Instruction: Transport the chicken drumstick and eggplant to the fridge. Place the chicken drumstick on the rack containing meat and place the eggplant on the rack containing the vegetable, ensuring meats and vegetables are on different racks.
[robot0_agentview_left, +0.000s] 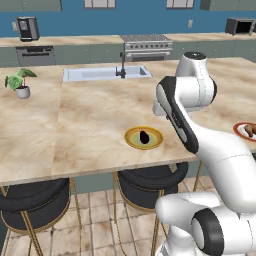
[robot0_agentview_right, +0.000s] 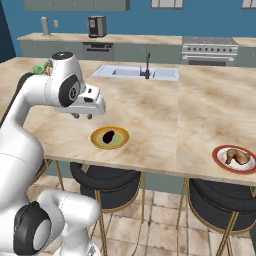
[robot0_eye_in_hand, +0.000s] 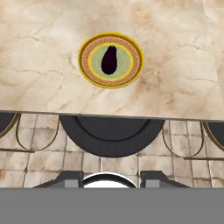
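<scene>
your gripper (robot0_agentview_right: 82, 116) hangs empty above the counter (robot0_agentview_right: 165, 115), jaws partly apart. the eggplant (robot0_eye_in_hand: 109, 59) lies ahead and below on its yellow plate (robot0_eye_in_hand: 131, 74) near the counter's edge, long axis running almost straight away from you.

I'm looking at a beige marble island counter (robot0_agentview_right: 165, 107) with the claw (robot0_agentview_right: 83, 116) hovering above it, just off its near edge, empty. Just ahead of the claw and below it sits a yellow plate (robot0_eye_in_hand: 131, 72) holding the eggplant (robot0_eye_in_hand: 109, 59); well off to the claw's right, near the same edge, I see a red-rimmed plate (robot0_agentview_right: 218, 159) carrying the chicken drumstick (robot0_agentview_right: 237, 156). Far beyond the claw a sink (robot0_agentview_right: 137, 72) with a dark faucet (robot0_agentview_right: 147, 65) is set into the counter, and a potted plant (robot0_agentview_left: 21, 82) stands off to its far left.
</scene>
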